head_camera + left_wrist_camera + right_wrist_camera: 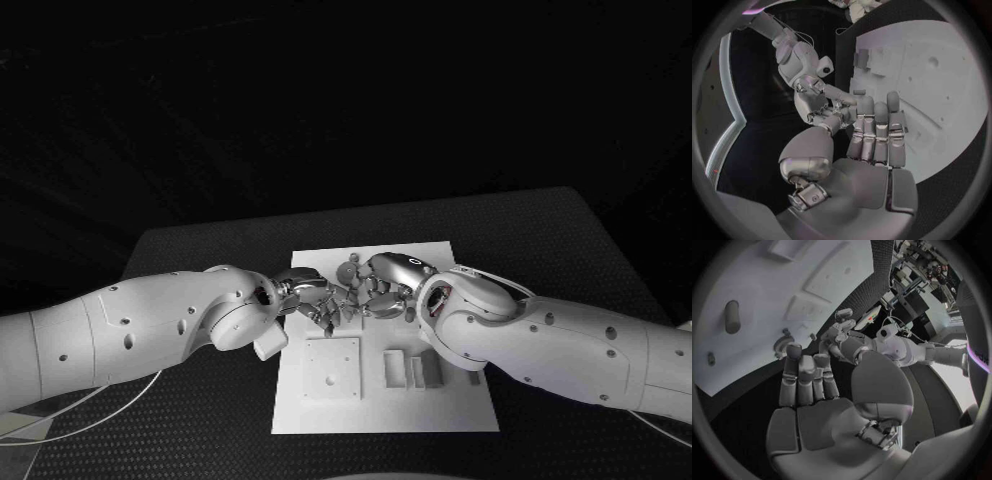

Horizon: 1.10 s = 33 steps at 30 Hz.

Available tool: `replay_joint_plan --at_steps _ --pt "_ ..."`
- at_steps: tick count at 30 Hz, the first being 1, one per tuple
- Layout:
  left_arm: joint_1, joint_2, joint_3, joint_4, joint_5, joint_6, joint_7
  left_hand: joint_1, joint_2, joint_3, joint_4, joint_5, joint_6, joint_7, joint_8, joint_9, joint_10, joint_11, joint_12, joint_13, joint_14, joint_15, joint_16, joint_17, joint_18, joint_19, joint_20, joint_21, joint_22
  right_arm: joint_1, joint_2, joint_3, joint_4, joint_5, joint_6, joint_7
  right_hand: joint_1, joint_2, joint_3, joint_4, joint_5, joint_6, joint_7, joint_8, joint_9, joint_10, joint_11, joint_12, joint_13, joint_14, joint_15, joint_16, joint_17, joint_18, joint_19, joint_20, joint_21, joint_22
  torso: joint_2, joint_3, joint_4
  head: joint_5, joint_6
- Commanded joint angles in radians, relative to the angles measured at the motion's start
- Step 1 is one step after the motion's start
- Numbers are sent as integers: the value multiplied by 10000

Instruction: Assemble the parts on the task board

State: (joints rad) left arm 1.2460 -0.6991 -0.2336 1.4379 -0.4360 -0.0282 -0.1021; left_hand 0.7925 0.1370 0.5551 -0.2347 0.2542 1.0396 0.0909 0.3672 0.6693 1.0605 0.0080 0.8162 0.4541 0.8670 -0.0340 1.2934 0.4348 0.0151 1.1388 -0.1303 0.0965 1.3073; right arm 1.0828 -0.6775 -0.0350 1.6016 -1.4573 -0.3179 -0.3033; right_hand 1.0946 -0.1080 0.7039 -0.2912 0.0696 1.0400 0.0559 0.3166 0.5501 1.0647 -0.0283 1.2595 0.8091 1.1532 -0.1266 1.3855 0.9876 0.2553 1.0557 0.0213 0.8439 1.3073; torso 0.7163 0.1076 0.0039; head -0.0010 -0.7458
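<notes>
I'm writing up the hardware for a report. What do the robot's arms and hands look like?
Both arms are smooth, rounded white shells with small dark dots and dark gaps at the joints. A thin pale cable loops below the left arm. The left hand and right hand are silver metal, many-fingered, with segmented fingers and rounded fingertips; the right arm shows a reddish mark near its wrist.

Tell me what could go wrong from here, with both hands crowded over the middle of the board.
1. The left hand and right hand meet fingertip to fingertip over the task board; their fingers could collide or tangle.
2. Whether either hand holds a part cannot be told, so a small piece could drop unnoticed.
3. The right arm hangs just above the upright grey parts near the board's right side; lowering it may knock them.
</notes>
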Motion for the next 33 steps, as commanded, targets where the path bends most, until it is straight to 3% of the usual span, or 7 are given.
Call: replay_joint_plan --at_steps 1,10,11,12,14,16,33 --pt "8 21 20 34 137 217 222 150 139 43 -40 -70 57 -52 47 107 155 -82 -39 27 68 -24 48 14 -47 32 -29 81 241 -14 7 -10 -18 8 153 40 36 105 35 6 70 392 243 57 185 25 -17 -63 8 -27 -57 57 -8 65 27 -1 44 147 1 1 -4 -7 5" --pt "8 5 21 49 122 362 191 180 159 35 -55 -116 50 -64 80 219 189 -95 -26 64 96 -48 89 31 -57 52 -54 132 245 -11 -15 -10 -51 2 59 79 36 105 35 6 70 392 243 57 185 25 -17 -63 8 -27 -57 57 -8 65 27 -1 44 147 -5 8 -4 -4 12" --pt "8 3 21 53 118 373 191 183 160 35 -56 -121 52 -65 82 227 191 -96 -24 67 98 -49 93 33 -58 53 -55 135 245 -11 -20 -10 -56 2 83 88 16 -210 18 111 79 -137 258 -235 68 -163 81 -203 -36 -146 84 -28 -46 50 -106 18 -33 130 -3 7 -3 -5 12" --pt "8 -3 21 57 112 364 193 193 170 34 -61 -148 58 -71 95 251 203 -102 -14 77 109 -57 109 40 -58 61 -61 148 246 -10 -23 -10 -61 2 113 97 15 -227 17 117 79 -166 259 -251 61 -173 86 -211 -38 -153 92 -33 -49 49 -113 19 -37 129 0 8 0 -7 6" --pt "8 -8 21 55 109 373 193 224 206 28 -75 -235 73 -89 134 341 238 -121 18 113 138 -80 157 61 -63 82 -81 189 248 -10 -38 -10 -62 2 118 115 13 -242 73 27 64 -371 500 -375 14 -449 230 -429 -101 -397 175 -180 -137 13 -331 111 -161 107 -1 9 -1 -8 4" --pt "8 -16 21 44 99 327 192 236 218 24 -78 -257 76 -96 154 397 247 -127 30 132 140 -89 175 69 -68 88 -92 212 249 -10 -53 -10 -52 2 151 129 38 -247 85 13 67 -424 533 -410 2 -487 266 -478 -112 -466 207 -194 -177 21 -387 154 -186 111 -2 9 -4 -8 5" --pt "8 -58 21 -99 -72 256 88 309 261 -10 -125 -277 40 -137 266 864 282 -176 148 301 168 -170 336 130 -103 119 -178 421 257 -6 -274 -10 -98 103 251 156 -14 -369 33 29 64 -523 589 -481 -24 -542 323 -569 -132 -590 266 -187 -278 54 -487 266 -226 127 1 0 8 -7 7"
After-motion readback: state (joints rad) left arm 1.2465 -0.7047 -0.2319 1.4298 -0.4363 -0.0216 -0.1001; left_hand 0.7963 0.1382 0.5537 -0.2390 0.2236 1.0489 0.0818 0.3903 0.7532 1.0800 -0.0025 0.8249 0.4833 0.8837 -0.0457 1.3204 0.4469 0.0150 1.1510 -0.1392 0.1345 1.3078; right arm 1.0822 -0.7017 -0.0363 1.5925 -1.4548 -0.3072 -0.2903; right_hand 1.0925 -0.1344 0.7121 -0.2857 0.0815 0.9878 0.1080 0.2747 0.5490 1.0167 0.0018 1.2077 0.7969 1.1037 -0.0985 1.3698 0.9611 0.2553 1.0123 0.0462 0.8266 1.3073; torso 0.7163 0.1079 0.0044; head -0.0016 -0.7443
